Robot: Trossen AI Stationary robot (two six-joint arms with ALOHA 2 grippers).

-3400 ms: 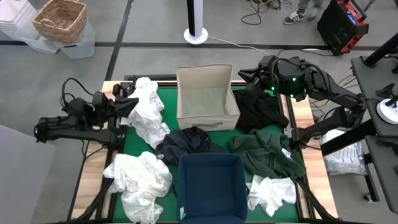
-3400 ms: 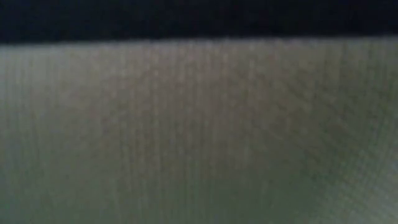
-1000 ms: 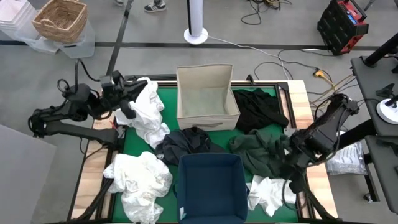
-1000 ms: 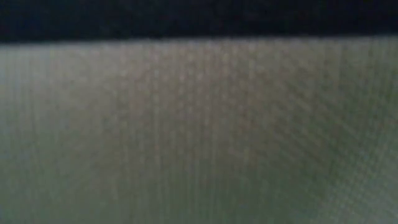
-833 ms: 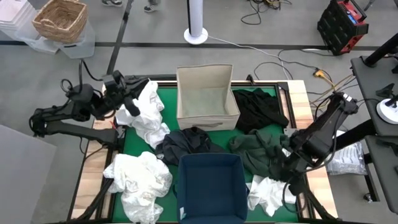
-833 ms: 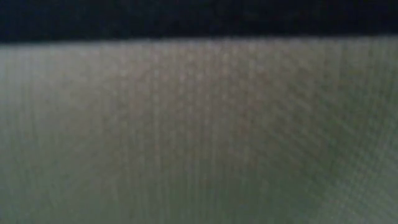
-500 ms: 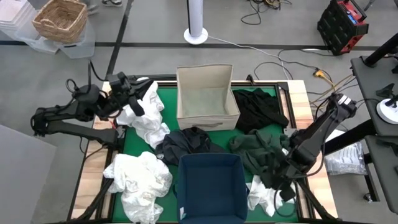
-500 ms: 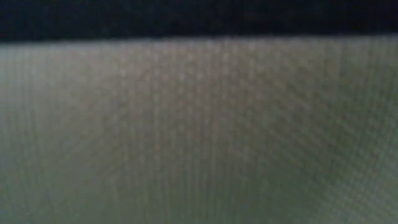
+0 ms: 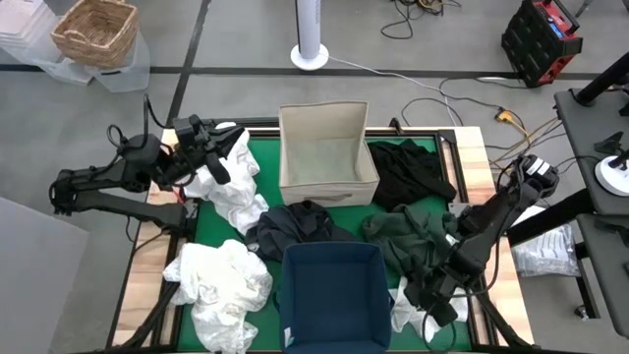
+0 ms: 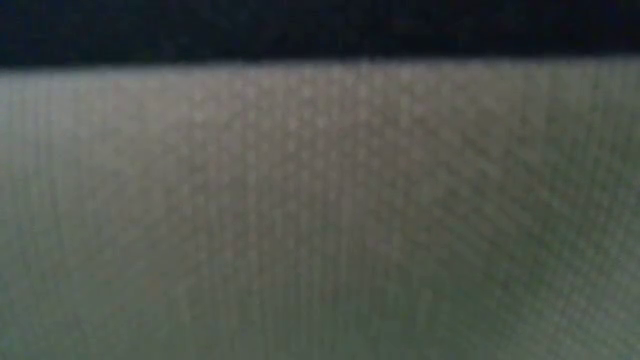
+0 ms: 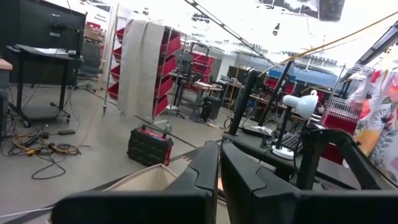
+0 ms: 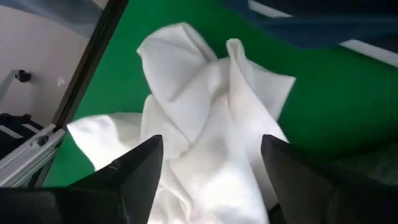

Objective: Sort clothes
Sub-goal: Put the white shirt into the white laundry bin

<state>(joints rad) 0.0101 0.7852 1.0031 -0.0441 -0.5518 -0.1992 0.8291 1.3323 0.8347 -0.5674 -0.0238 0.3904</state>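
Note:
Clothes lie around the green mat: a white garment [image 9: 236, 187] at the far left, a white heap [image 9: 221, 285] at the near left, a black one [image 9: 295, 224] in the middle, a black one [image 9: 413, 172] at the far right and an olive green one [image 9: 413, 241] on the right. Another white garment [image 12: 205, 106] lies at the near right. My right gripper [image 12: 211, 162] hangs open just above it, pointing down, one finger on each side of its crumpled top. My left gripper [image 11: 219, 168] is shut and empty, raised over the far-left white garment, pointing toward the beige box.
A beige fabric box [image 9: 327, 157] stands open at the far middle and a navy bin [image 9: 332, 295] at the near middle. The mat has a wooden frame [image 9: 477, 167]. In the low view, grey fabric close to the camera blocks everything.
My right gripper has gone toward the table's near edge and down, from over the far-right black garment to over the near-right white garment. My left gripper has shifted a little toward the right, still over the far-left white garment.

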